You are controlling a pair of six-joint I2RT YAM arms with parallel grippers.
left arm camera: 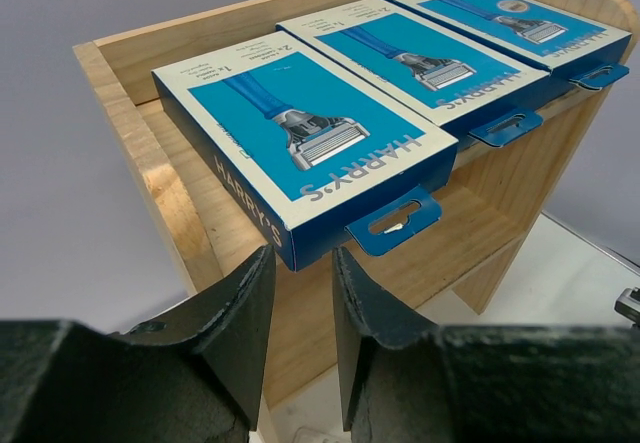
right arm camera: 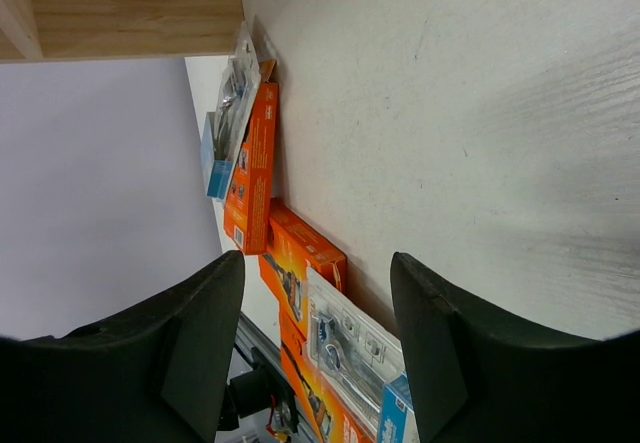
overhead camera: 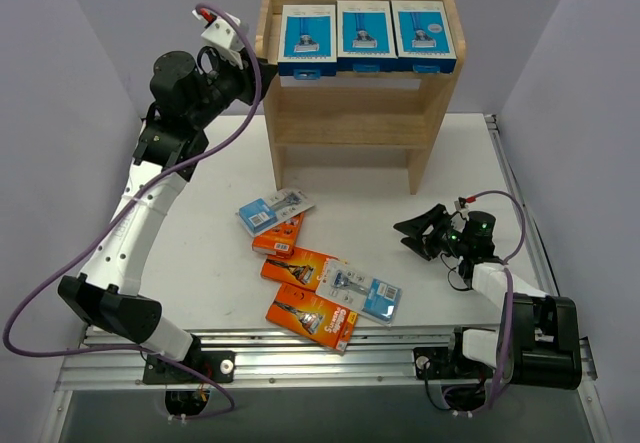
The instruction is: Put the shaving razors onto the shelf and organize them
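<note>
left wrist view: my left pincer (left arm camera: 302, 275) stands with its fingers a narrow gap apart and nothing between them. the tips sit just below the front corner of the nearest blue box (left arm camera: 310, 148). that box lies flat on the top tier of the shelf (left arm camera: 150, 163), its hang tab overhanging the front rail. the middle blue box (left arm camera: 415, 63) and the far blue box (left arm camera: 510, 18) lie beside it in one row, tabs likewise overhanging. i cannot tell from this view whether the tips touch the box.

top view: this one gives the whole layout. the three blue boxes sit side by side along the top tier. my left pincer is mostly hidden here behind its own wrist, at the shelf's upper left corner. on the table (overhead camera: 200, 213), in front of the shelf, five more razor packs lie in a loose group:
- a blister card (overhead camera: 277, 208) resting on an orange box (overhead camera: 285, 235)
- a second orange box (overhead camera: 295, 266)
- a second blister card (overhead camera: 365, 293) overlapping its right end
- a third orange box (overhead camera: 312, 318), nearest the arm bases

my right pincer (overhead camera: 420, 231) is over the table, right of that group and apart from it.

right wrist view: my right pincer's fingers stand wide apart and hold nothing. the group shows edge-on beyond them and its print is unreadable. the shelf is cut off at the upper left edge.
</note>
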